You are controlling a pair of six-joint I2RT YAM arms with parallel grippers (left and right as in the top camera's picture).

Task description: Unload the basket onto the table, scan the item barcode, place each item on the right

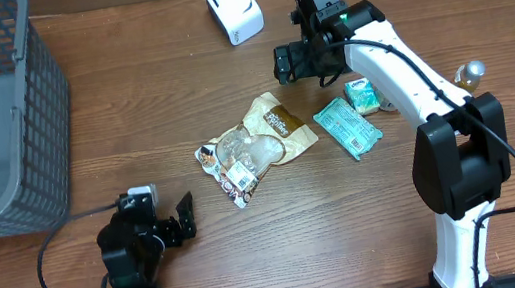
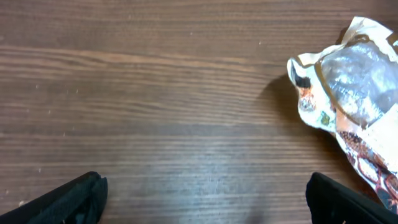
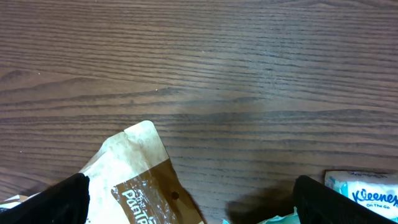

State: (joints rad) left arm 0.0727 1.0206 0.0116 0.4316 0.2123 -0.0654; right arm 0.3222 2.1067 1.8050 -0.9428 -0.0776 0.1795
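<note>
Two tools (image 1: 187,217) (image 1: 281,63), three packets (image 1: 230,163) (image 1: 280,123) (image 1: 346,128) (image 1: 364,97), one scanner (image 1: 233,8)

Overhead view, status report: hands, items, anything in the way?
Left hand open, empty. Right hand open, empty, near brown snack bag. Teal packet, Kleenex pack untouched. Nothing lying before white scanner.

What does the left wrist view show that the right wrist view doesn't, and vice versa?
Only left wrist: the snack bag's clear window at the right edge. Only right wrist: the same bag's brown label and a Kleenex pack along the bottom. Both: the wooden table, and an open hand, left hand and right hand alike, fingertips in the bottom corners.
</note>
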